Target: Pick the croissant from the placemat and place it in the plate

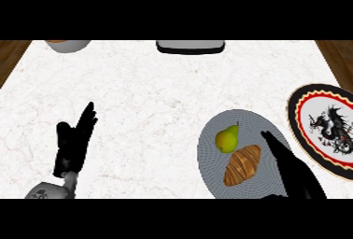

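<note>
White marble counter [151, 93], grey round placemat [221, 177], dragon-patterned plate [300, 100] beside it, near right edge

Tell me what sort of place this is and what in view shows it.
Most likely a kitchen or dining counter: a pale marble-patterned top with wood at its far corners, a round grey placemat holding a croissant and a pear, and a decorated plate beside it.
</note>
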